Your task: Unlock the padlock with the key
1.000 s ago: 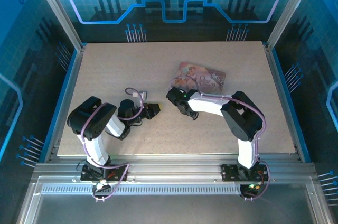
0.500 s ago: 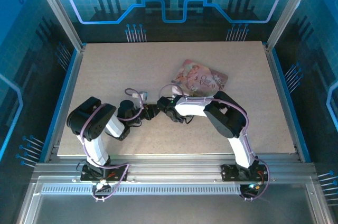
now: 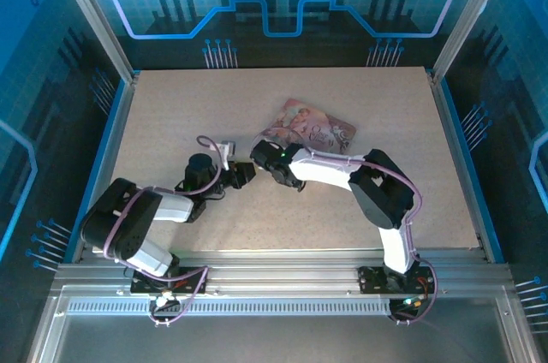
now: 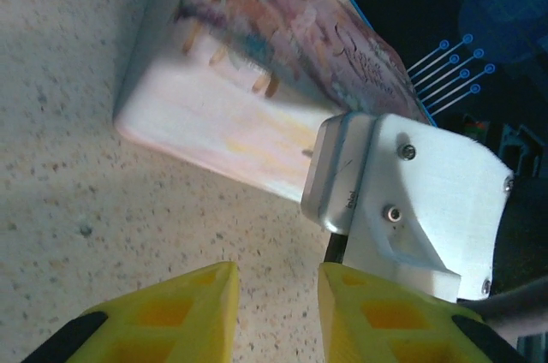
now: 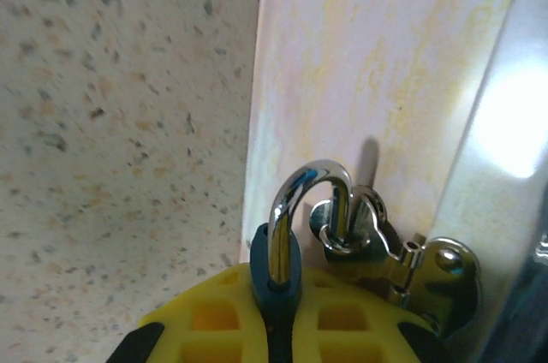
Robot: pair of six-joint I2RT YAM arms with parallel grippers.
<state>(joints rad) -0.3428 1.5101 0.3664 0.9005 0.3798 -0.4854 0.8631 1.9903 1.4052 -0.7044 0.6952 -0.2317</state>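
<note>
**Right jaws clamped on the padlock at the pink box**

At the bottom of the right wrist view, my right gripper (image 5: 276, 320) has its two yellow fingers (image 5: 205, 322) pressed in from either side on the padlock (image 5: 272, 262). Its blue body is pinched upright between them at bottom centre. The thin shackle (image 5: 301, 196) arches up out of the body and passes through a small metal ring (image 5: 347, 224). That ring belongs to a silvery clasp (image 5: 425, 270) at the lower right, fixed to the pale side of the pink illustrated box (image 5: 368, 72). The box takes the right half of that frame, and the speckled table (image 5: 111, 106) takes the left half.

In the left wrist view, my left gripper (image 4: 278, 299) rises from the bottom edge. Its yellow fingers (image 4: 171, 322) stand a narrow gap apart, with nothing but tabletop seen between them. The box lies ahead, from the upper left to the centre. The white housing of my right arm (image 4: 419, 200) sits at centre right, against the box's near side.

In the overhead view my two grippers sit just beside each other, slightly left of centre. The box lies just to their upper right, beside the right one.
</note>
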